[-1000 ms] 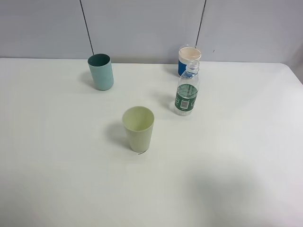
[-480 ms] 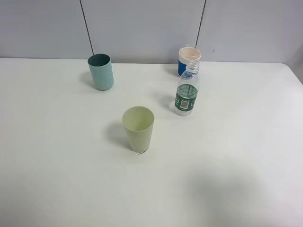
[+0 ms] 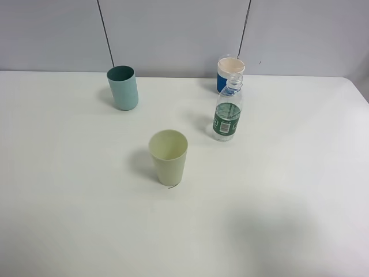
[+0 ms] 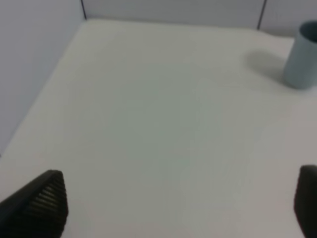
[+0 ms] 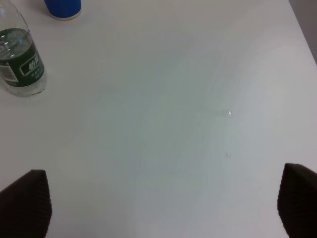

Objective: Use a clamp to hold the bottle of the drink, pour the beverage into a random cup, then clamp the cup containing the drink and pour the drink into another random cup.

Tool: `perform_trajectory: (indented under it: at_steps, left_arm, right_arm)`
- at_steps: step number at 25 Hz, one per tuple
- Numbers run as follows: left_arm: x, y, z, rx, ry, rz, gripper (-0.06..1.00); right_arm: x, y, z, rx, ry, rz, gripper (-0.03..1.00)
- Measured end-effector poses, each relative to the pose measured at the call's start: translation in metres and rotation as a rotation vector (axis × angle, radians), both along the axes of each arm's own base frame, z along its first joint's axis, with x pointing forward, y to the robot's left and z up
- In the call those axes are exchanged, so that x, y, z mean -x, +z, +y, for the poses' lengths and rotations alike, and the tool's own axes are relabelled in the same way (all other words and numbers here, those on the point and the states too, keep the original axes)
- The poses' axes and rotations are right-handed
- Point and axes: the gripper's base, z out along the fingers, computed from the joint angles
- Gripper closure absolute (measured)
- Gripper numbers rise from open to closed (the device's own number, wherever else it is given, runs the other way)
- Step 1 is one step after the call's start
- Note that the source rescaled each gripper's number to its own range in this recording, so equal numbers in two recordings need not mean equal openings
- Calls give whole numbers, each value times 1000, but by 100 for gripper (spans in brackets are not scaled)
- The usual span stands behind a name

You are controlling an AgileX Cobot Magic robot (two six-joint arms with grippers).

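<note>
While both arms hang back from the objects, the left tool (image 4: 178, 198) stands wide open over bare white surface (image 3: 86, 219), its two dark ribbed fingertips (image 4: 42, 201) showing only at the edges of its wrist view, with nothing between them. The right tool (image 5: 158, 206) is likewise spread wide and empty, its dark fingertips (image 5: 27, 201) at the corners of its own view.

On the surface, the small clear plastic bottle with a dark green label band (image 3: 227, 115) stands upright, uncapped, right of centre in the high view, with clear liquid inside. Just behind it, near the grey back wall (image 3: 173, 34), stands a blue cup with a cream rim (image 3: 230, 74). The pale yellow-green tapered plastic cup (image 3: 168, 157) stands upright near the middle, nearer the camera than the bottle and to its left, apart from it. The light teal straight-sided cup with a darker green inside (image 3: 123, 88) stands upright at the far left, well apart from the others; whether either cup holds liquid cannot be told.

The right wrist view shows the bottle and the blue cup's base; the left wrist view shows the teal cup.
</note>
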Motion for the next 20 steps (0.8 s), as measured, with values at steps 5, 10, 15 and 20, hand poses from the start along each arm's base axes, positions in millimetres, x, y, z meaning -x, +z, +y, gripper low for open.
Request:
perform_trajectory:
  at_steps: [5, 10, 15, 20]
  left_arm:
    - [-10, -19, -3, 32, -26, 60, 16]
    - [-11, -24, -3, 36, -26, 91, 16]
    - [-11, -25, -3, 34, -28, 95, 16]
    - [-12, -25, -3, 28, -78, 97, 16]
  right_arm:
    - [0, 0, 0, 0, 0, 0, 15]
    - [0, 0, 0, 0, 0, 0, 15]
    - [0, 0, 0, 0, 0, 0, 15]
    - [0, 0, 0, 0, 0, 0, 15]
